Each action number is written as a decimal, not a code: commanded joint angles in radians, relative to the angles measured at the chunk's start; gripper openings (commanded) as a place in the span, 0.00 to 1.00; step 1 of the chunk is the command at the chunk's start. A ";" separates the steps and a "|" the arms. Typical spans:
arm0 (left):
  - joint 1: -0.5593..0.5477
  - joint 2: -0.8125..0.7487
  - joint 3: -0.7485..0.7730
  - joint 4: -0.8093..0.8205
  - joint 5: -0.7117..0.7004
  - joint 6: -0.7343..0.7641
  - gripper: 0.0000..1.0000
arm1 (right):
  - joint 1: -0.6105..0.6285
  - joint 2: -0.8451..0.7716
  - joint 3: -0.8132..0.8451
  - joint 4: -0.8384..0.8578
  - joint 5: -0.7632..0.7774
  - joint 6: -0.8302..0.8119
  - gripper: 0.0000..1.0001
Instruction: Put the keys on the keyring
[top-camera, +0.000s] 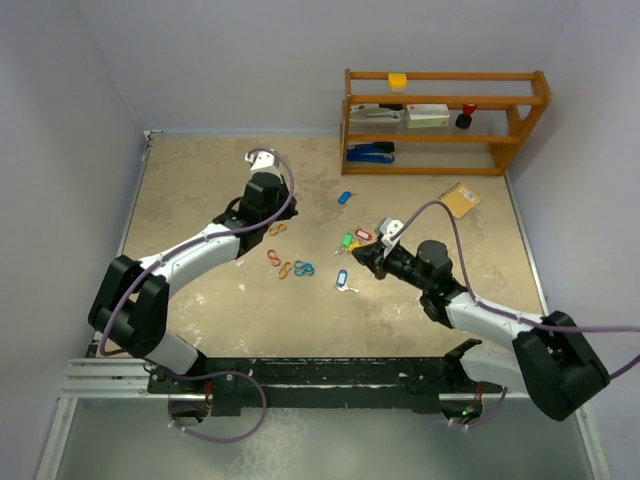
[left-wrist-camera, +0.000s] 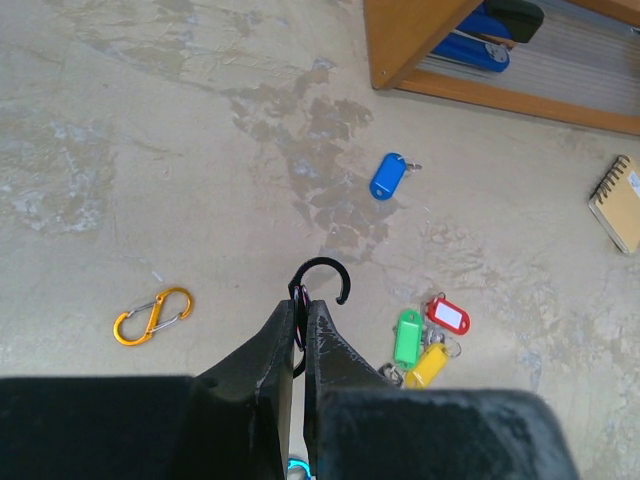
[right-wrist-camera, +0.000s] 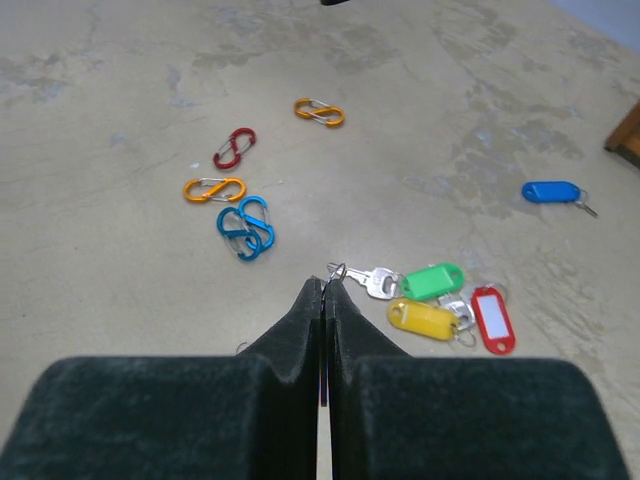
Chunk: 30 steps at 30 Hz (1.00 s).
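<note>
My left gripper is shut on the black keyring; its open hooked end sticks out past the fingertips, above the table. My right gripper is shut on a small metal split ring; what hangs from that ring is hidden between the fingers. In the top view the right gripper is just below the key cluster. Green, yellow and red tagged keys lie together on the table just right of my right fingertips. A blue tagged key lies apart, farther off. Another blue tagged key lies near the right gripper.
Tagless clips lie on the table: orange, red, orange and blue ones. A wooden shelf with staplers stands at the back right. A small spiral notebook lies in front of it.
</note>
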<state>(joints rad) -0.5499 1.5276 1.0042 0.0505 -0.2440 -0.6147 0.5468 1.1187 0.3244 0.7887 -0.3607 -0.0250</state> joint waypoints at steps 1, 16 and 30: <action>-0.009 -0.019 0.000 0.074 0.046 0.026 0.00 | -0.044 0.092 0.022 0.238 -0.249 0.024 0.00; -0.091 0.011 0.007 0.116 0.152 0.027 0.00 | -0.048 0.209 0.086 0.301 -0.225 0.013 0.00; -0.221 0.069 0.044 0.074 0.141 0.055 0.00 | -0.048 0.206 0.082 0.308 -0.163 0.007 0.00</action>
<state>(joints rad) -0.7425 1.5749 1.0019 0.1143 -0.0952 -0.5861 0.5026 1.3430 0.3866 1.0584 -0.5606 0.0059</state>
